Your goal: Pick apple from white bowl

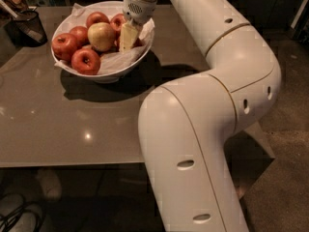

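The round deep-red apple sits at the right side of the wide glossy white bowl, on crinkled paper with other red apples and a yellowish apple. The cream gripper reaches into the bowl against the deep-red apple. Whether it grasps anything cannot be told.

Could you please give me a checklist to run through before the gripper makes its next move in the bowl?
1. Gripper is down inside the white bowl, toward its right side: ok.
2. A red apple lies right beside the gripper: ok.
3. Gripper holds an apple: cannot tell.
4. Yellowish-green apple is clear of the gripper: cannot tell, it sits close on the left.
5. Bowl rests fully on the table: ok.
6. Black mesh cup stands apart from the bowl and arm: ok.
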